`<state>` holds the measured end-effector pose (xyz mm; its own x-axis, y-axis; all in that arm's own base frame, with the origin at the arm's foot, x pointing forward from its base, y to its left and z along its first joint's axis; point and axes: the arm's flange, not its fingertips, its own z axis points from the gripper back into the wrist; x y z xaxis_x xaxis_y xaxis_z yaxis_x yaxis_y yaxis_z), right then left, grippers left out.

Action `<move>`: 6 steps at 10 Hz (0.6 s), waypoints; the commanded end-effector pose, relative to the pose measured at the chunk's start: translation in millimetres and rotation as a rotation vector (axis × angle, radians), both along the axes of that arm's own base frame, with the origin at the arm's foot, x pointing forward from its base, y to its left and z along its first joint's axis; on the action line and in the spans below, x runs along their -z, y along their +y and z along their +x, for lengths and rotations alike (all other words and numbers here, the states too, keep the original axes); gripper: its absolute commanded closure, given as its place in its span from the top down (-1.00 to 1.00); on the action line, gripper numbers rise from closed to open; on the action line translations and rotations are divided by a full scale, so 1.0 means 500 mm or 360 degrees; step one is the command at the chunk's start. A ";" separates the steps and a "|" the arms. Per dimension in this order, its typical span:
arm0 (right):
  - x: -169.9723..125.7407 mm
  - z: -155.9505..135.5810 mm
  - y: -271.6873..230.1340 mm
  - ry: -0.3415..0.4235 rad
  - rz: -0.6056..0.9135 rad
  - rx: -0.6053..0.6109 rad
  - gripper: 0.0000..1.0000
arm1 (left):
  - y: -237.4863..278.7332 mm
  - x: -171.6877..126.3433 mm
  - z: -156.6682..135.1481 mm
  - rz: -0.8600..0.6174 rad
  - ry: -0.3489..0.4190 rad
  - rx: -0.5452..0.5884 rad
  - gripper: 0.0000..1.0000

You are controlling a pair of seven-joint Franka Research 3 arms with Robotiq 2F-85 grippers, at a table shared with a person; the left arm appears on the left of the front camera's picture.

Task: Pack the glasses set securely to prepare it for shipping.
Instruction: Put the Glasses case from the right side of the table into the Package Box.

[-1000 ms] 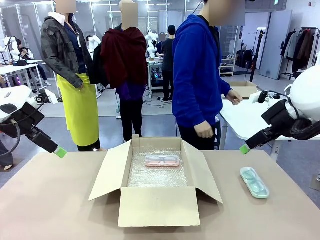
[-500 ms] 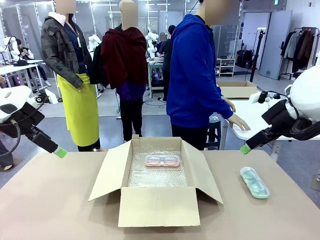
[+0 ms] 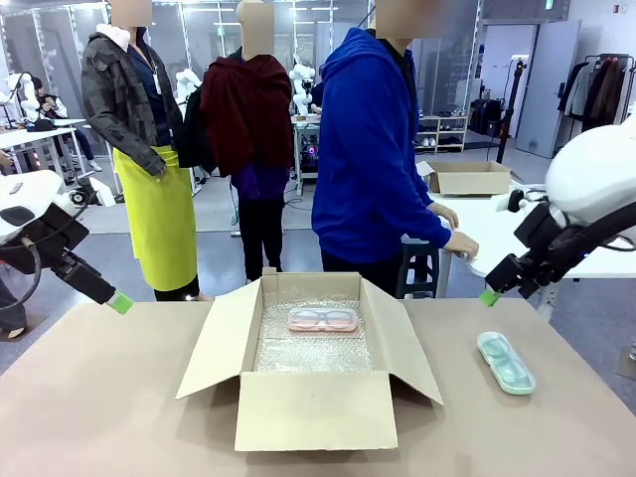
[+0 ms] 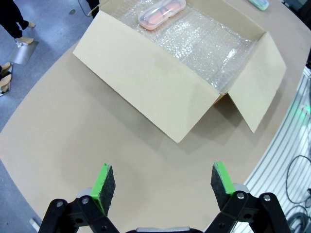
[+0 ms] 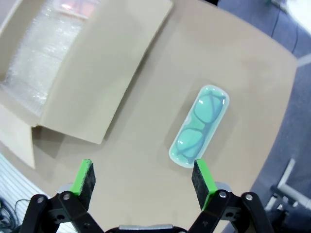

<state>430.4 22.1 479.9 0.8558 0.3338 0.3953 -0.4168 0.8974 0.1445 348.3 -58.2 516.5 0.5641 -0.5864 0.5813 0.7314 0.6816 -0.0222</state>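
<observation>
The pink case [image 3: 322, 319] with glasses lies on bubble wrap at the far end of the open cardboard box [image 3: 313, 409]; it also appears in the left wrist view [image 4: 162, 12]. The mint-green case [image 3: 505, 362] rests on the table right of the box, apart from it. My right gripper [image 3: 488, 296] hovers open above and behind that case; in the right wrist view the case [image 5: 199, 126] lies just beyond the gripper [image 5: 143, 178]. My left gripper [image 3: 120, 302] hangs open over the table's far left, and its wrist view shows the gripper [image 4: 162, 179] empty, short of the box [image 4: 146, 82].
All box flaps are folded outward; the right flap [image 5: 97, 73] lies between the mint case and the box's inside. A person in a blue hoodie [image 3: 378, 159] stands behind the box, hands on a white side table [image 3: 497, 234] that carries another cardboard box [image 3: 467, 177].
The person in blue has turned and put both hands on the side table. My right arm has begun to move and shifted its wrist slightly; its fingertips have come down and sideways a little. Left arm still.
</observation>
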 end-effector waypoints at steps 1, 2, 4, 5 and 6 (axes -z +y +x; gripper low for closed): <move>0.041 0.055 -0.004 0.0170 -0.0039 0.0134 1.00 | 0.003 -0.001 0.001 -0.0021 -0.0007 0.0012 1.00; 0.081 0.073 -0.016 0.0179 -0.0065 0.0174 1.00 | 0.003 -0.001 0.001 -0.0021 -0.0007 0.0012 1.00; 0.156 0.098 -0.036 0.0267 -0.0093 0.0223 1.00 | 0.003 -0.001 0.001 -0.0021 -0.0007 0.0012 1.00; 0.175 0.114 -0.046 0.0287 -0.0110 0.0237 1.00 | 0.003 -0.001 0.001 -0.0021 -0.0007 0.0012 1.00; 0.186 0.129 -0.059 0.0301 -0.0143 0.0253 1.00 | 0.003 -0.001 0.001 -0.0021 -0.0007 0.0012 1.00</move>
